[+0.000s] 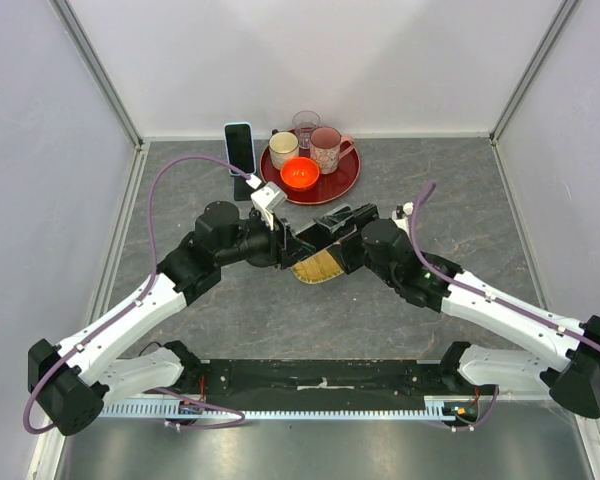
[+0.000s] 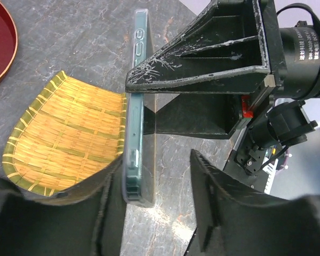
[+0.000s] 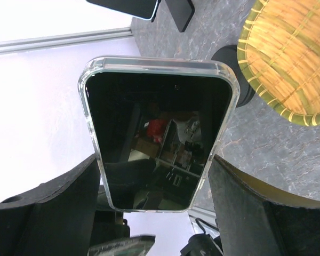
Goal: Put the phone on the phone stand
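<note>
Seen from above, two black-and-white robot arms reach in from the near corners and meet over the middle of a grey, marbled bench walled by pale panels.

The left gripper is partly open. Its matte black fingers straddle one end of the phone. One finger touches the case and the other stands clear of it.

Far left of centre, a second phone with a pale blue rim stands upright against a small dark phone stand.

The phone to be placed is in the air between the two grippers, above the bench. It is a slim slab with rounded corners in a clear, faintly green case with side buttons on its edge. The glossy black screen mirrors the room. Its long axis runs roughly left to right from one gripper to the other, and its screen faces the right wrist camera.

Just below and near it lies a shallow woven bamboo basket, scoop-shaped, straw yellow with a green rim.

Beyond, at the far side, a round glossy red tray carries a cream cup, a clear glass, a pink patterned mug and a bright orange bowl.

The right gripper, scuffed black plastic, clamps the phone across its width, one finger on each long edge.
</note>
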Robot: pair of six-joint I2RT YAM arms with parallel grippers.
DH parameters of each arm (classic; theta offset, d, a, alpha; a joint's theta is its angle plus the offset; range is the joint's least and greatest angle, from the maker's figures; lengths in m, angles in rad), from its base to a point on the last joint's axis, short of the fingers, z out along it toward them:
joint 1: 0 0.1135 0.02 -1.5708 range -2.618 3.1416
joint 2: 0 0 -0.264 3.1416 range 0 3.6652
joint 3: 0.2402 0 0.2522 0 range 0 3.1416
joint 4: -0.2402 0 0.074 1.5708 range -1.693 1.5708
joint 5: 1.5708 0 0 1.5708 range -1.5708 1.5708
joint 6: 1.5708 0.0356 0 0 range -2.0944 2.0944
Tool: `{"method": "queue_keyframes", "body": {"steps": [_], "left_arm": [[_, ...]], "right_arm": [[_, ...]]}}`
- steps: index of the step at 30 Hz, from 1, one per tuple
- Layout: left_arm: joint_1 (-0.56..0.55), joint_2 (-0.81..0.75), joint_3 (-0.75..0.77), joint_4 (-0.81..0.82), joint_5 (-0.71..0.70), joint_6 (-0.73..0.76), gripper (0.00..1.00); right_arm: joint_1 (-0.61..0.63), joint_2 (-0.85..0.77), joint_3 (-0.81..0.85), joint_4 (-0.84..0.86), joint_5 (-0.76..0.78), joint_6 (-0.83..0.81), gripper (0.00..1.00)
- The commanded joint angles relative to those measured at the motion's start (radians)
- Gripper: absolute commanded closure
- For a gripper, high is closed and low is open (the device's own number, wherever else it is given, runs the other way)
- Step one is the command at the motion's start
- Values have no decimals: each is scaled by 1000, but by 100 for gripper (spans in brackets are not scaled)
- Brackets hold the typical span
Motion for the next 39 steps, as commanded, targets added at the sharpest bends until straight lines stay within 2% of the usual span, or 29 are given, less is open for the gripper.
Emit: {"method": "queue_keyframes", "body": {"steps": [1,2,4,5,6,8,9,10,11,12,13,15,16,17,19,20,21,23,24,26,27,29,30,31,33,35,36,37,39], "left_arm": [[10,2,38,42,45,0,50],[10,5,41,42,49,-2,52],[10,6,43,42,51,-3,66],[10,8,44,42,54,0,76],[10,9,44,44,54,3,91],[10,5,41,45,49,7,98],[10,-7,38,59,49,9,98],[10,-15,26,67,49,9,98],[10,-24,17,76,49,9,98],[10,-35,9,94,49,9,98],[10,-56,-5,94,51,9,98],[10,-79,-15,134,52,7,98],[10,-98,-25,149,54,7,98],[10,-105,-28,153,56,6,98],[10,-119,-31,162,60,4,98],[10,-125,-31,163,66,1,98],[10,-129,-31,165,74,1,98],[10,-138,-29,173,100,0,98],[10,-141,-29,176,109,0,98],[10,-147,-29,188,149,0,98],[10,-150,-31,194,166,1,98],[10,-152,-32,206,201,0,98],[10,-153,-32,208,210,1,98],[10,-155,-34,212,226,0,98],[10,-155,-37,229,241,-3,98],[10,-153,-42,240,266,-13,98],[10,-153,-42,251,270,-17,98],[10,-152,-45,255,281,-23,98],[10,-150,-46,263,290,-26,98]], "right_arm": [[26,-31,46,137,-5,2,100],[33,-31,48,142,-5,-2,100],[38,-29,46,151,-6,-10,100],[49,-28,45,163,-5,-13,100],[53,-31,42,165,-3,-24,100],[53,-37,39,169,-5,-38,100],[53,-41,34,171,-6,-59,93],[53,-46,34,171,-3,-71,81],[52,-51,34,172,-6,-97,62],[50,-55,40,175,-9,-136,20],[44,-66,45,172,-18,-270,2],[0,-86,68,168,-61,-468,2],[-14,-119,75,160,-81,-659,2],[-31,-138,80,151,-103,-778,2],[-48,-202,82,120,-140,-973,2],[-81,-222,82,67,-188,-1165,2],[-103,-239,77,38,-247,-1235,2],[-227,-250,83,-45,-438,-1407,2],[-267,-247,80,-71,-658,-1459,2],[-372,-219,72,-134,-863,-1570,2],[-410,-210,65,-137,-1023,-1582,2],[-512,-180,69,-125,-1162,-1592,4],[-540,-170,74,-104,-1234,-1580,7],[-560,-141,79,-72,-1372,-1572,10],[-588,-95,108,-72,-1449,-1575,21],[-591,-72,121,-59,-1546,-1582,25],[-589,-57,114,-32,-1583,-1526,27],[-589,-54,97,87,-1655,-1474,28],[-583,-77,37,210,-1681,-1371,30]]}}
